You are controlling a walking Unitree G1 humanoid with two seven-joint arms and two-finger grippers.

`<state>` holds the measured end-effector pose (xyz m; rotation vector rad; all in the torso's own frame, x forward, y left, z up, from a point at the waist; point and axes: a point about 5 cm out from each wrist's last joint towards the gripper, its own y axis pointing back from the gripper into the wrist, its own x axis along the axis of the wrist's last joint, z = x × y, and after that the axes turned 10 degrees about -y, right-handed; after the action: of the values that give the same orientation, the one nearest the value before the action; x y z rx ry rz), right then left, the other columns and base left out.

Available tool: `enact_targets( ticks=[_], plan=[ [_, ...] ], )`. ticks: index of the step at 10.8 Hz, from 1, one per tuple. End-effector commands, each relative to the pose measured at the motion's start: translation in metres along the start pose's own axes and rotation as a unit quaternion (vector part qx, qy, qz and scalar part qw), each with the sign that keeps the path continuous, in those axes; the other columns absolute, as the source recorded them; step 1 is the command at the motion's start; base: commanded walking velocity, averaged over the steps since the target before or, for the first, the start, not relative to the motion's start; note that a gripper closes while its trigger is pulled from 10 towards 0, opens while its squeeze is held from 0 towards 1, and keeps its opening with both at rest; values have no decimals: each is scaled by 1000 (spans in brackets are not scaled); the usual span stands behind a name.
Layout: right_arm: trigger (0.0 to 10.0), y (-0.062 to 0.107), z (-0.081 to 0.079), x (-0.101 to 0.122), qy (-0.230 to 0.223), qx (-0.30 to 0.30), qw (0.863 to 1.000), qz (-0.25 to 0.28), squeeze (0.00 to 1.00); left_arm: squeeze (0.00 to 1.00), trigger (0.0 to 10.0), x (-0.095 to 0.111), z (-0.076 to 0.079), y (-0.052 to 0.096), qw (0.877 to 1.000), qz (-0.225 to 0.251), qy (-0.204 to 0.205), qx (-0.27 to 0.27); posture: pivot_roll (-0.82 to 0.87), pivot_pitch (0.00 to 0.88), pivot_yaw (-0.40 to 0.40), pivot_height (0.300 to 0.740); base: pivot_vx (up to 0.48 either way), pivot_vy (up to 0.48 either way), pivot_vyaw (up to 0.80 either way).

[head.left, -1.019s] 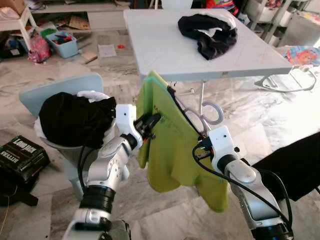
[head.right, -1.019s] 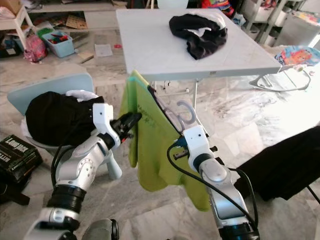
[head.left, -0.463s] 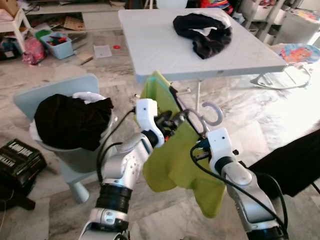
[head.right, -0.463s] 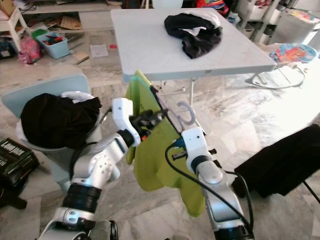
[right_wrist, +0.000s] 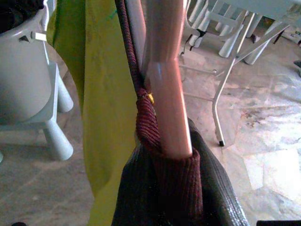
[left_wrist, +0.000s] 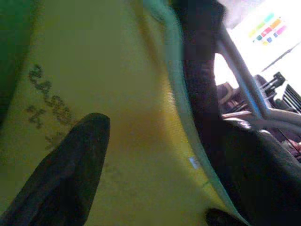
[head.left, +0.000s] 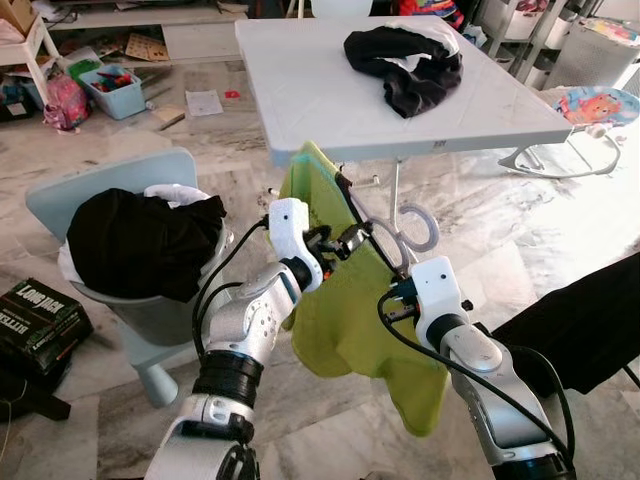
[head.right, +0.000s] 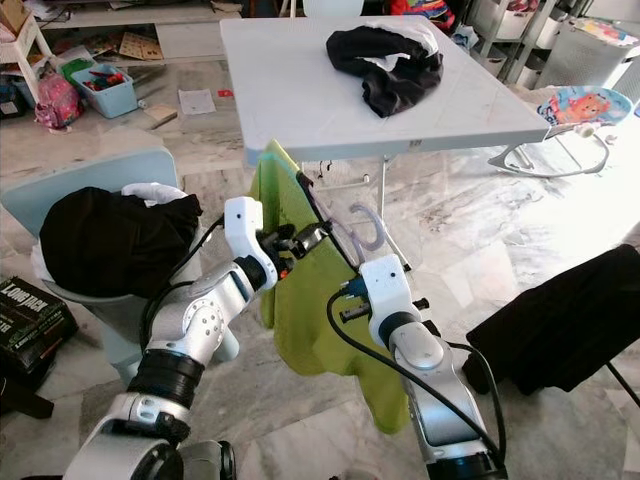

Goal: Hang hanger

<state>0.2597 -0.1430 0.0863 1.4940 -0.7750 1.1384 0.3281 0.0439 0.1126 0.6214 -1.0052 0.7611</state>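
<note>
left end effector [head.left: 345, 243] moved in from shirt's side, now open at green shirt [head.left: 345, 310] collar by hanger [head.left: 385, 235]. right end effector [head.left: 398, 278] grasping hanger, held midair just off desk [head.left: 330, 90] near edge. not yet hung.

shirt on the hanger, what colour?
Lime green shirt, dark collar trim; clearest in the left eye view.

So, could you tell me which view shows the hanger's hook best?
The left eye view: the hanger's hook curls clear against the floor. The right eye view shows it fainter, the left wrist view a blurred pale bar, the right wrist view just its shoulder.
</note>
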Motion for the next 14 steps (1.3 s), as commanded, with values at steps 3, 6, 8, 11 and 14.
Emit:
enact_targets(
  ticks=[3,6,8,11,14],
  plan=[
    [10000,5,0,13,1,3,1000,28,0,1000,10000,23,-20,-1,999,37,-7,38,-128,0,-41,740,0,0,0],
    [10000,4,-2,10,0,5,1000,24,0,71,10000,27,-20,-3,998,42,-8,35,-126,0,-41,740,0,0,0],
    [10000,3,-1,9,1,2,1000,22,0,0,10000,24,-14,-2,999,39,-12,21,-126,0,-40,740,0,0,0],
    [10000,-1,0,10,0,0,1000,20,0,0,10000,20,-5,-1,999,34,-9,4,-123,0,-42,740,0,0,0],
    [10000,-1,-4,12,3,11,1000,23,0,0,10000,19,-4,-6,1000,28,-8,3,-128,0,-42,740,0,0,0]
  ],
)
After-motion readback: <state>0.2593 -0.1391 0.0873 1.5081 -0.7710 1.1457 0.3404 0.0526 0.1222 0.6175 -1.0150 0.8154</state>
